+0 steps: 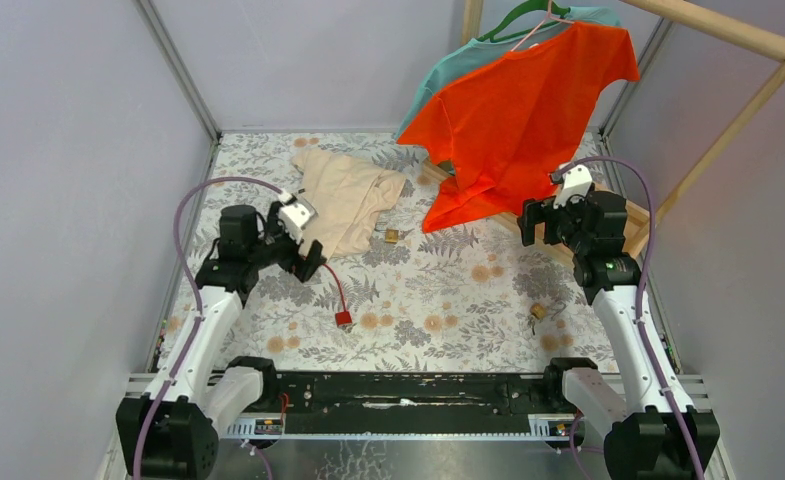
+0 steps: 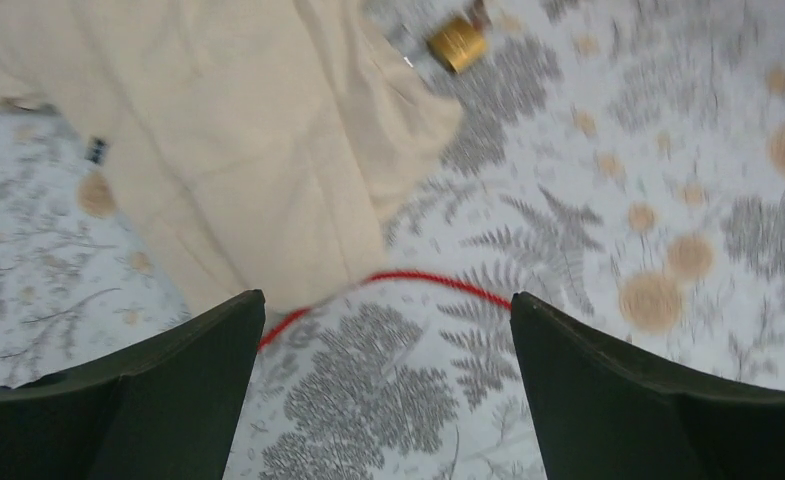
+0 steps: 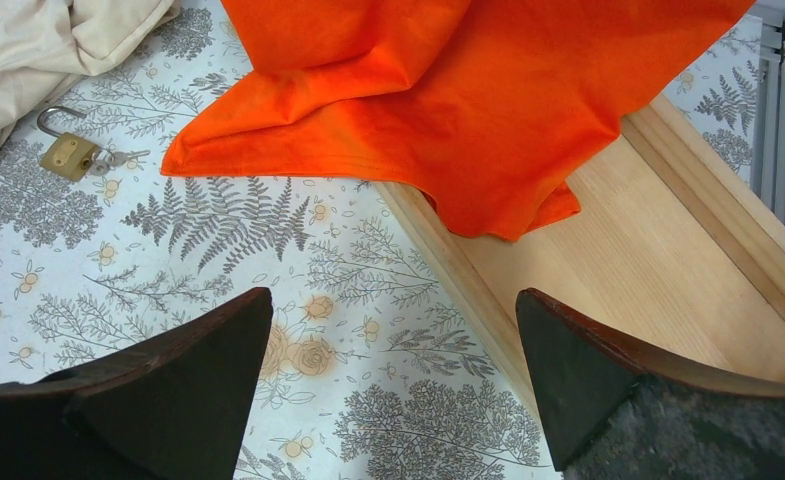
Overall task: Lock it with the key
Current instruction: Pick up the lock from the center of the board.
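While the left gripper (image 2: 388, 308) and right gripper (image 3: 393, 302) hang wide open and empty, the brass padlock (image 3: 68, 155), shackle raised, key (image 3: 120, 157) at its side, lies upper left in the right wrist view, probably best pinned by its body before turning.

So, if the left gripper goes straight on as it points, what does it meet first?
The left gripper probably meets the red cord on the table first, before the beige shirt; depth unclear.

Left arm (image 1: 203, 325), right arm (image 1: 623, 310) extended forward; jaws spread wide, empty.
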You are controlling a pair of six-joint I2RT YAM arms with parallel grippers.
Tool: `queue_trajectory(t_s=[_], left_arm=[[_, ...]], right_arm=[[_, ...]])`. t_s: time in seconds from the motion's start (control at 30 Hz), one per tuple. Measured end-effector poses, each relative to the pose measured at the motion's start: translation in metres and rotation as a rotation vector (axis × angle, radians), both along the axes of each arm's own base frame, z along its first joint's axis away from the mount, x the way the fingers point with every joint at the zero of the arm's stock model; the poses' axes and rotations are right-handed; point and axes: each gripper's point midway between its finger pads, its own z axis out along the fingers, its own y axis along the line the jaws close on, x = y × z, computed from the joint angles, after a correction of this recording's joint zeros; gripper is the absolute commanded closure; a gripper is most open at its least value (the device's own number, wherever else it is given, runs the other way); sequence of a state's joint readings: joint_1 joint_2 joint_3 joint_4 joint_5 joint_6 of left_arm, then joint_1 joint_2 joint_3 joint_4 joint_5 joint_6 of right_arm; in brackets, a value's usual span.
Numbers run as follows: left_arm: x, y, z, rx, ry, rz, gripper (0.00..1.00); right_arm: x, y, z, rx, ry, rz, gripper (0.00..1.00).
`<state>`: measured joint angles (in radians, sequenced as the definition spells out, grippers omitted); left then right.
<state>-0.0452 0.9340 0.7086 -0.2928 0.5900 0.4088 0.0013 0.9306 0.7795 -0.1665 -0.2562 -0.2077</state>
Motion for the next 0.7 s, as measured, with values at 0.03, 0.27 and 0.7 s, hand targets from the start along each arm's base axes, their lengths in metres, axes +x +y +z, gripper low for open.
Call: queue_trajectory(t_s=[0.03, 0.27, 0.7], left_arm=[[-0.009, -0.002, -0.014, 0.047, 0.037, -0.045, 0.00], [-0.070, -0.027, -0.075, 0.271, 0.169, -0.324, 0.01], [-0.120, -0.038, -0.140, 0.475, 0.359, -0.506, 0.21]], right_arm=[[0.000, 0.000, 0.000, -0.003, -0.001, 0.001, 0.01], [0.000, -0.001, -0.006, -0.013, 0.011, 0.006, 0.01], [-0.001, 0.003, -0.009, 0.001, 0.017, 0.037, 0.01]])
